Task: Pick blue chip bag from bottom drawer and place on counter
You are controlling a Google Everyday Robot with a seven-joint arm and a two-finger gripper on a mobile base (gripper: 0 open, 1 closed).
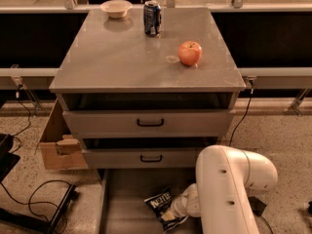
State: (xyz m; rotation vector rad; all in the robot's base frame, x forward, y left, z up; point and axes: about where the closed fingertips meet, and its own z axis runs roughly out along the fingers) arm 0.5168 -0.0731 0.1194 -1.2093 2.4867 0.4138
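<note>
So the blue chip bag (160, 202) is seen lying label-up on the floor of the pulled-out bottom drawer (122, 213), toward its right side. The gripper (171, 214) is found down in the drawer at the bag's lower right edge, touching it, though whether the bag is actually clamped can't be made out. Up on the counter (122, 57), a red apple (189, 53), a blue soda can (152, 18) and a small bowl (116, 8) are seen.

Blue chip bag (161, 204), dark label: "KETTLE", white lettering.
</note>
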